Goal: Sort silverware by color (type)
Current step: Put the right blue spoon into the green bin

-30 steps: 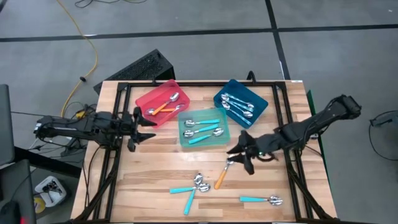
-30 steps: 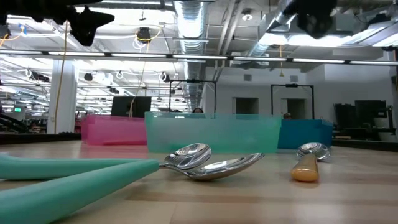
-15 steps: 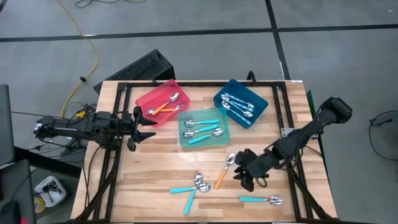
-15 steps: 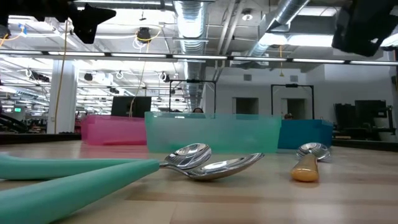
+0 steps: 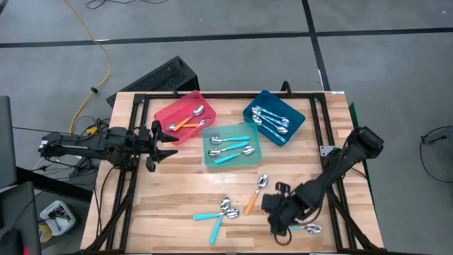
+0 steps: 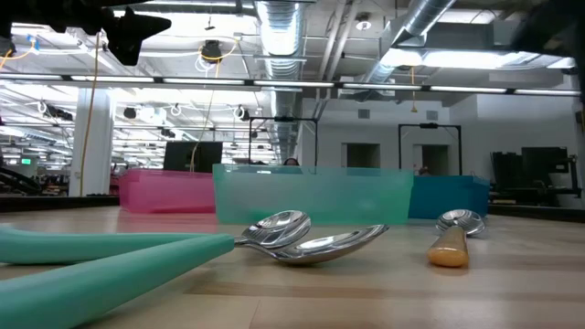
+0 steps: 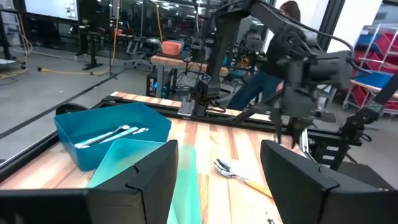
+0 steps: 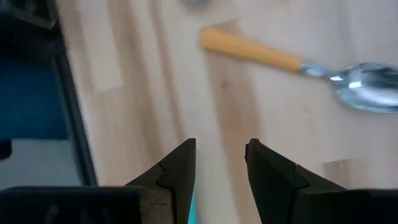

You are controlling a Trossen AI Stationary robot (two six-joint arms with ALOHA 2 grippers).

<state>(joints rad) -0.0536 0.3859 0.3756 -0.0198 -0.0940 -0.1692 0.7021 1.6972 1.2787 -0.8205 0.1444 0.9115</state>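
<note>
- Overhead, your wooden table [image 5: 177, 205] stood on grey floor.
- Your right gripper [image 5: 277, 219], jaws parted and empty, had dropped from beside the orange spoon [image 5: 255, 195] to above the teal spoon [image 5: 306, 228].
- Your left gripper [image 5: 166, 138] waited, open.

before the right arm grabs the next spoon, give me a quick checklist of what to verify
1. Right gripper open and empty: ok, fingers apart, nothing between them.
2. Over a loose spoon: ok, above the teal spoon near the front edge.
3. Lined up on its handle: cannot tell.
4. Orange spoon clear of the grab: ok, it lies apart.
5. Teal tray has room: ok.
6. Left gripper out of the way: ok, open, near the red tray.
</note>
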